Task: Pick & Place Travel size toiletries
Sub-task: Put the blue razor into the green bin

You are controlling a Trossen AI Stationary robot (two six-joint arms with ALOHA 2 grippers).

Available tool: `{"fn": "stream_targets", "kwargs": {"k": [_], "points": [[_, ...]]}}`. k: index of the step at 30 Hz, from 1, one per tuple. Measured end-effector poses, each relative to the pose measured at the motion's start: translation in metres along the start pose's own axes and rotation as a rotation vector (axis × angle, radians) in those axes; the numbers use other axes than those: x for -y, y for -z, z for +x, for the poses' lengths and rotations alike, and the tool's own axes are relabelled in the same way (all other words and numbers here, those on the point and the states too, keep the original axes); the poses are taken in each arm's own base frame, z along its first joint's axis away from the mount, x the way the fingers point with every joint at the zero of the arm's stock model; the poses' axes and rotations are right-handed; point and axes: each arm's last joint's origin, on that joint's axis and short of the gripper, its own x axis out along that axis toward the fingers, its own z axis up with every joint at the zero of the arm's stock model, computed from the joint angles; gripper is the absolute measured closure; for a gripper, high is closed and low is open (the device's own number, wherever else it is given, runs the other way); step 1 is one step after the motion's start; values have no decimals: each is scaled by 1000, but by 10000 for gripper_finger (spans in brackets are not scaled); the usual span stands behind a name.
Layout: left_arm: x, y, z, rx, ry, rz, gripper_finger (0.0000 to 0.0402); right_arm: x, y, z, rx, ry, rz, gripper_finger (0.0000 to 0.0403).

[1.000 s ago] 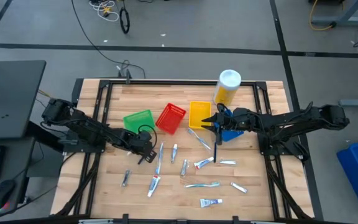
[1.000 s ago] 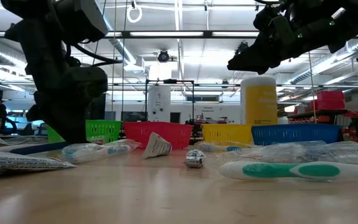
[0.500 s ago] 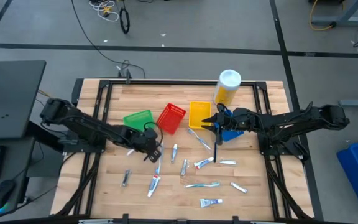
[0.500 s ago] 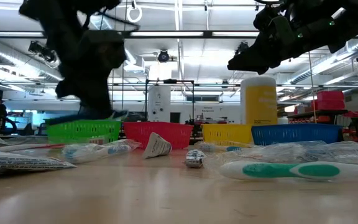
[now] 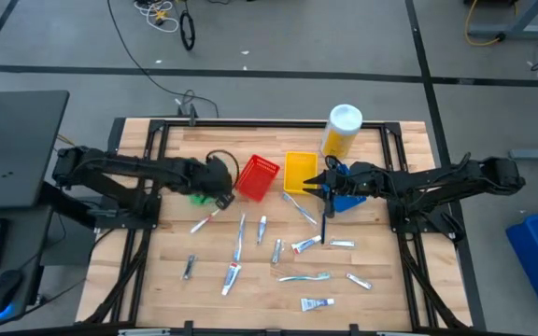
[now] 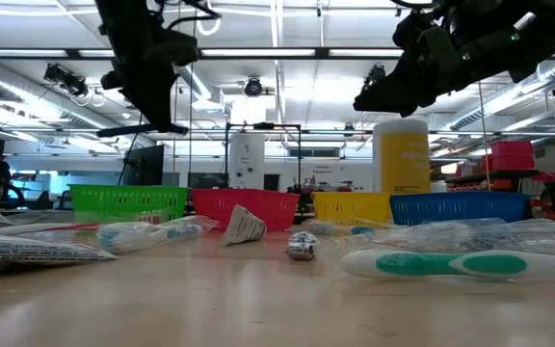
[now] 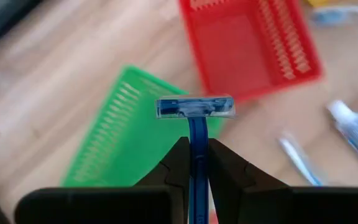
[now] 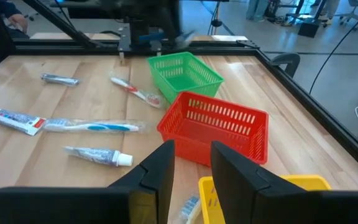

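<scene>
A blue razor [image 7: 194,118] is clamped in the left gripper [image 7: 193,163] above the green bin [image 7: 122,134]. Release is best delayed until centred over it (right gripper [image 8: 188,163], parted and empty, waits over the yellow bin [image 5: 300,171]).

1. A green bin [image 5: 205,177] sits left of centre on the wooden table [image 5: 157,271]
2. A red bin [image 5: 256,177] lies tilted just right of the green one
3. A yellow bin [image 5: 299,171] stands right of the red one
4. A blue bin [image 6: 461,206] is rightmost in the row
5. A tall yellow bottle [image 5: 342,129] with a white cap stands at the far edge, behind the yellow and blue bins
</scene>
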Motion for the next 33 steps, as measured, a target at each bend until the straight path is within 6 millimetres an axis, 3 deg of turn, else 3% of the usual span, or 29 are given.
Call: {"fn": "stream_targets", "kwargs": {"k": [6,19,24,33], "points": [[-22,-8,27,-15,-37,4,356,0,2,0,-17,-2,21,283],[-38,29,83,-56,19,20,354,-1,6,0,-62,-4,109,296],[-41,42,93,-67,39,34,348,-1,6,0,-63,-3,137,301],[-40,43,94,-79,63,72,315,-1,7,0,-70,-4,170,289]]}}
